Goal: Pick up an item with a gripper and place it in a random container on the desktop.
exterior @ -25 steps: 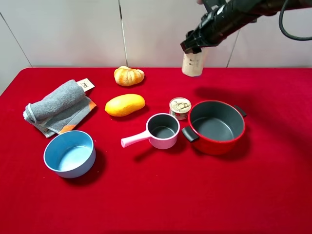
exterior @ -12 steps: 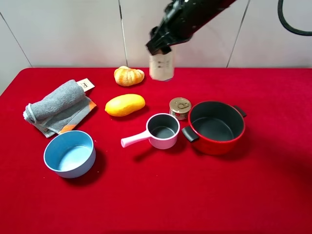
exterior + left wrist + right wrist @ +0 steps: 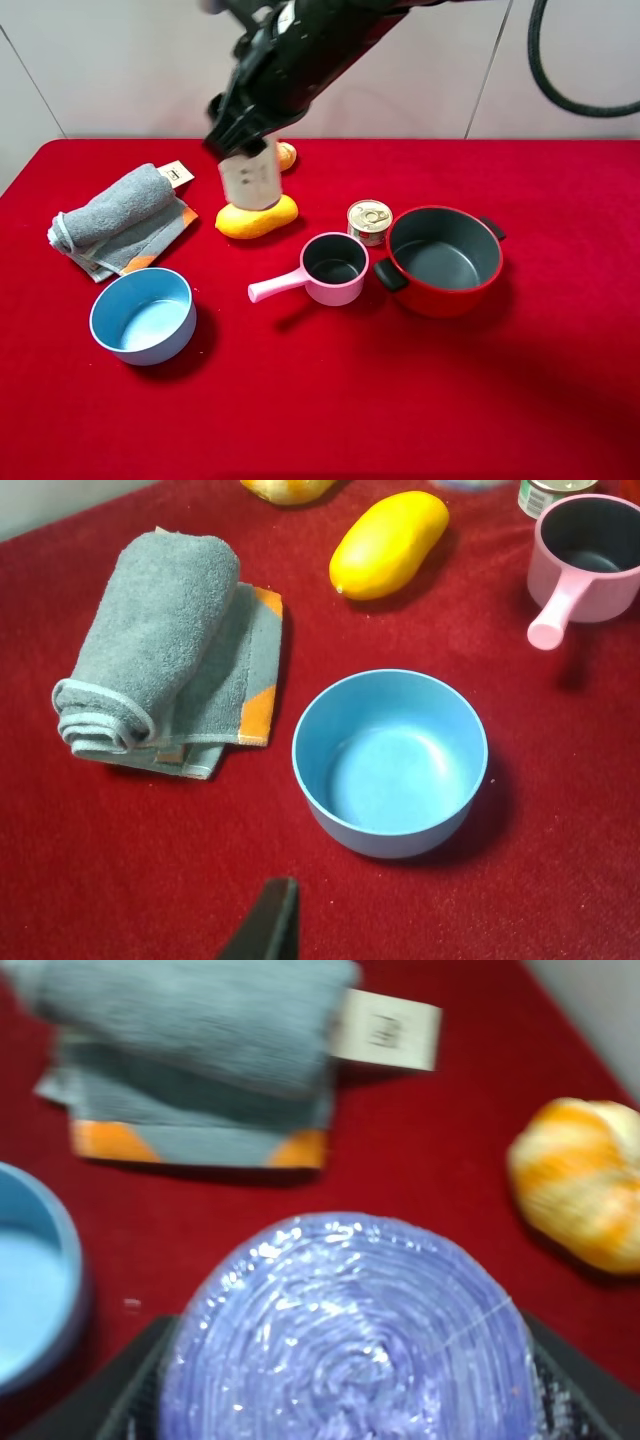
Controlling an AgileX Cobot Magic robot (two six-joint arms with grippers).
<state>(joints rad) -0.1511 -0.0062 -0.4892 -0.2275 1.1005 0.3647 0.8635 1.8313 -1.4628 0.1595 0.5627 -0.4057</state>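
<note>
Grips the beige cylinder (image 3: 250, 185) in the right end effector (image 3: 246, 150), jaws closed on either side just under the lilac crinkled top (image 3: 350, 1340). Holds it upright in the air, clear of the red worktop (image 3: 330, 400), hiding part of the mango (image 3: 270, 220) in the high view. Hangs left of the pink saucepan (image 3: 335, 268), tin can (image 3: 369, 220) and red pot (image 3: 444, 260), beyond the light blue bowl (image 3: 142, 315), which sits apart from it, beside the rolled grey towel (image 3: 115, 215). Cannot tell the left end effector's opening: just 1 dark fingertip showing, near the bowl.
</note>
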